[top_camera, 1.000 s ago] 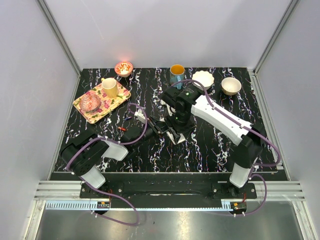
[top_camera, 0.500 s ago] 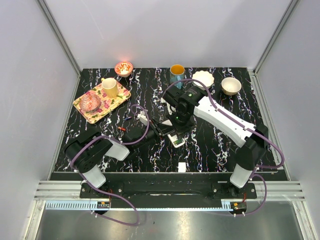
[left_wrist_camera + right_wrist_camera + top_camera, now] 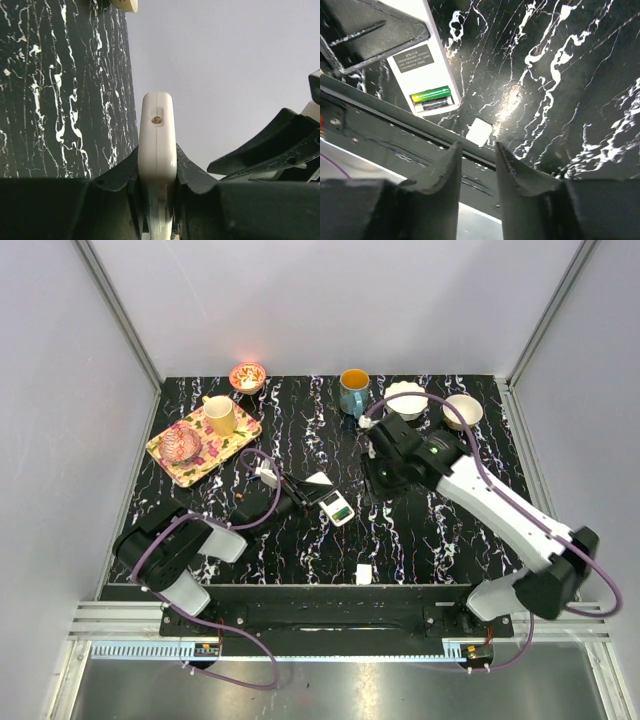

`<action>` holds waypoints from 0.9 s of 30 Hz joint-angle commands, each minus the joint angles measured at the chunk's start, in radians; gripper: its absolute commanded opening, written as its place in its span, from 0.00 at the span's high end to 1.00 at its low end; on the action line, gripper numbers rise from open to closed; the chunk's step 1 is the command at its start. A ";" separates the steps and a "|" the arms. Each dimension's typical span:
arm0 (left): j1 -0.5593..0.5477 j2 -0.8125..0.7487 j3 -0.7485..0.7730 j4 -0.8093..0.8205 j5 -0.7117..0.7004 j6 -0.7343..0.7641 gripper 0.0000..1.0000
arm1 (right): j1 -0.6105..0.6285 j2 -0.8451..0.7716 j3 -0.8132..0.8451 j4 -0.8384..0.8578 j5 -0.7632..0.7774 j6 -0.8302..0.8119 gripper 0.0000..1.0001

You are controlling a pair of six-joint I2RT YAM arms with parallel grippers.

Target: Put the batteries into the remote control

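Observation:
My left gripper (image 3: pixel 305 496) is shut on the remote control (image 3: pixel 337 508), which it holds just above the table's middle. In the left wrist view the remote control (image 3: pixel 157 145) stands edge-on, squeezed between both fingers. The right wrist view shows the white back of the remote control (image 3: pixel 420 60) with its compartment uncovered. Two batteries lie side by side in it, a green one (image 3: pixel 431 93) and a darker one (image 3: pixel 434 103). My right gripper (image 3: pixel 380 480) hangs to the right of the remote, apart from it. Its fingers (image 3: pixel 478 146) stand a little apart with nothing between them.
A small white flat piece (image 3: pixel 364 573) lies near the front edge, also in the right wrist view (image 3: pixel 480 131). A patterned tray (image 3: pixel 170 455) with a yellow cup (image 3: pixel 220 416) sits at the back left. A blue mug (image 3: pixel 353 389) and two white bowls (image 3: pixel 407 398) (image 3: pixel 462 411) line the back.
The right arm has drawn back from the remote, up and to the right. The left gripper has shifted the remote slightly left. The small white piece now lies by the front edge.

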 commanded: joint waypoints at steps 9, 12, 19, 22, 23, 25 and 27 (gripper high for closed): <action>0.001 -0.078 0.029 0.291 0.072 0.002 1.00 | -0.085 -0.335 -0.491 0.725 -0.261 0.334 0.07; 0.001 -0.122 0.027 0.259 0.093 0.016 1.00 | -0.113 -0.334 -0.561 0.823 -0.334 0.360 0.09; 0.001 -0.227 0.032 0.124 0.122 0.077 1.00 | -0.132 -0.311 -0.678 1.109 -0.499 0.433 0.31; 0.000 -0.244 0.032 0.101 0.124 0.083 1.00 | -0.133 -0.277 -0.704 1.199 -0.580 0.474 0.44; 0.001 -0.242 0.035 0.100 0.125 0.083 1.00 | -0.133 -0.261 -0.712 1.216 -0.595 0.488 0.46; 0.001 -0.238 0.038 0.100 0.127 0.080 1.00 | -0.135 -0.250 -0.727 1.260 -0.632 0.506 0.52; 0.001 -0.234 0.043 0.100 0.126 0.079 1.00 | -0.135 -0.242 -0.730 1.280 -0.660 0.514 0.53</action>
